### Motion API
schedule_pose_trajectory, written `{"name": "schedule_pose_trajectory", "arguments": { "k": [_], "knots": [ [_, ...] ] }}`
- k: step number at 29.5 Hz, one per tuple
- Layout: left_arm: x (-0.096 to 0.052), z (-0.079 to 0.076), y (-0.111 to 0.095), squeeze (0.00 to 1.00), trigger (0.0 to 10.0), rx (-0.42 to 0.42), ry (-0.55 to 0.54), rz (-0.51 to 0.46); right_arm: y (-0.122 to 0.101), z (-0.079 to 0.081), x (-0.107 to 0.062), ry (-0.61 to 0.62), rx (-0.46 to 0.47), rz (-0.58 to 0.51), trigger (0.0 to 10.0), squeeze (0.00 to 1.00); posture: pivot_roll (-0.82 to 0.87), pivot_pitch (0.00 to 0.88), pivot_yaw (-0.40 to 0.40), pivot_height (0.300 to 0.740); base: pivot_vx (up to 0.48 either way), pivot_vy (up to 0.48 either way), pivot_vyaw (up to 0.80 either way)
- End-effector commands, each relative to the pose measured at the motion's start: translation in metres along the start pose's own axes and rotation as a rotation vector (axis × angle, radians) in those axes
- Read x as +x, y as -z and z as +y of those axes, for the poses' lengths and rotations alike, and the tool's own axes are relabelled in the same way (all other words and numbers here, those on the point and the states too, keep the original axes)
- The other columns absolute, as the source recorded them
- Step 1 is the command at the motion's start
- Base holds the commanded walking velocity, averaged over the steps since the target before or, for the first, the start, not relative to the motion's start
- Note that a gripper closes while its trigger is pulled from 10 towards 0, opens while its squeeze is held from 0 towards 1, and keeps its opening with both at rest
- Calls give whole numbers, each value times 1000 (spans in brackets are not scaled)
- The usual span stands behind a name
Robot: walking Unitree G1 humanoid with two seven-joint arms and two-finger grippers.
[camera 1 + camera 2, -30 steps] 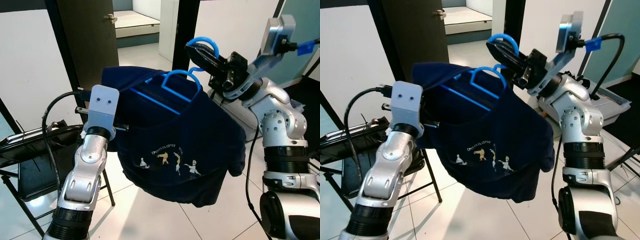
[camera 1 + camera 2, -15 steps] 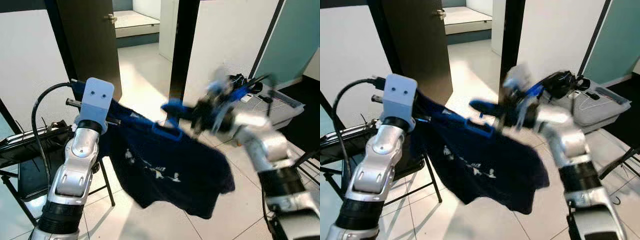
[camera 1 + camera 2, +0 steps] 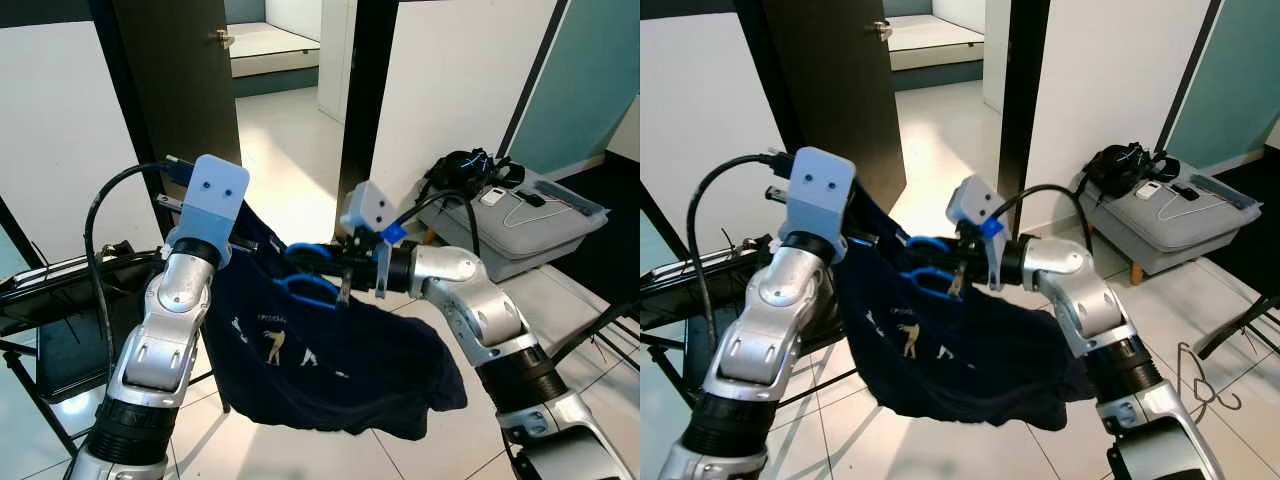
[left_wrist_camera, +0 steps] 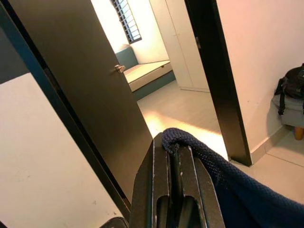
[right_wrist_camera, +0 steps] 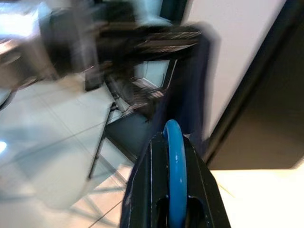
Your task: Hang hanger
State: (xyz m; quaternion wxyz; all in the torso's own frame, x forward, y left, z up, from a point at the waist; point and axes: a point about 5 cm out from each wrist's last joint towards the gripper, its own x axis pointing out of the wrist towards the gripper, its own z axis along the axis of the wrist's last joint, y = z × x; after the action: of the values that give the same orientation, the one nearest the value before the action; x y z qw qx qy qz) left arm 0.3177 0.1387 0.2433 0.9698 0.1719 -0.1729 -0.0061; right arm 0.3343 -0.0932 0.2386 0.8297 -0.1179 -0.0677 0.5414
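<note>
Since a second ago the right gripper [image 3: 322, 262] has swung down from head height to the middle of the scene, carrying the blue hanger [image 3: 308, 287] with it, and the navy shirt [image 3: 330, 350] now sags lower between the two arms. Its fingers are closed on the hanger's blue hook [image 5: 174, 166], while the left gripper [image 4: 175, 156] pinches a fold of the shirt's fabric, in front of a dark door [image 3: 180, 80] and above a folding chair [image 3: 50, 300]

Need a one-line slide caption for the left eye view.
Left gripper pinches a navy T-shirt while the right gripper holds its blue hanger beside a dark doorway.
</note>
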Motion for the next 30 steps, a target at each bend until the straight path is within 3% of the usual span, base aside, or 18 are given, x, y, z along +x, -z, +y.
{"name": "schedule_pose_trajectory", "arguments": {
  "k": [1,3,6,11,12,13,14,15,16,17,19,20,22,25,26,27,28,30],
  "knots": [
    [1,0,1,0,0,43,16,5,-16,-16,-6,98,-19,-71,0,0,92,0,-1,740,0,0,0],
    [1,0,1,0,0,43,16,5,-16,-16,-6,98,-19,-71,0,0,92,0,-1,740,0,0,0],
    [1,2,3,0,0,79,25,8,-27,-35,-17,227,2,-129,0,0,89,0,1,740,0,0,0],
    [2,3,4,0,0,112,39,6,-31,-40,-23,258,16,-162,0,0,87,0,5,740,0,0,0],
    [2,0,3,0,2784,122,63,-3,-31,-39,-24,252,17,-162,0,0,81,0,9,740,0,0,0],
    [2,0,3,0,2784,122,63,-3,-31,-39,-24,252,17,-162,0,0,81,0,9,740,0,0,0],
    [3,-7,1,0,8235,115,97,-18,-29,-36,-22,238,18,-156,0,0,79,0,10,740,0,0,0],
    [3,-7,1,0,8235,115,97,-18,-29,-36,-22,238,18,-156,0,0,79,0,10,740,0,0,0],
    [3,-15,-3,0,10000,90,129,-42,-27,-32,-20,222,21,-153,0,0,77,0,12,740,0,0,0],
    [3,-15,-3,0,10000,90,129,-42,-27,-32,-20,222,21,-153,0,0,77,0,12,740,0,0,0],
    [5,-29,-13,0,10000,-11,166,-82,-23,-26,-14,196,31,-150,0,0,75,0,12,740,0,0,0],
    [5,-29,-13,0,10000,-11,166,-82,-23,-26,-14,196,31,-150,0,0,75,0,12,740,0,0,0],
    [6,-41,-23,39,10000,-105,218,-110,-22,-24,-11,187,38,-152,0,0,74,0,12,740,0,0,0],
    [5,-50,-28,39,10000,-162,266,-127,-22,-23,-9,185,42,-157,0,0,74,0,12,740,0,0,0],
    [1,-62,-32,541,10000,-200,351,-138,-23,-24,-9,186,44,-159,0,0,76,0,9,740,0,0,0],
    [-3,-70,-35,541,10000,-220,407,-144,-23,-24,-8,186,46,-161,0,0,76,0,9,740,0,0,0],
    [-8,-79,-35,757,10000,-198,477,-146,-24,-25,-8,190,44,-162,0,0,74,0,11,740,0,0,0],
    [-15,-87,-31,808,10000,-140,537,-142,-25,-27,-9,197,42,-164,0,0,75,0,10,740,0,0,0]
  ]
}}
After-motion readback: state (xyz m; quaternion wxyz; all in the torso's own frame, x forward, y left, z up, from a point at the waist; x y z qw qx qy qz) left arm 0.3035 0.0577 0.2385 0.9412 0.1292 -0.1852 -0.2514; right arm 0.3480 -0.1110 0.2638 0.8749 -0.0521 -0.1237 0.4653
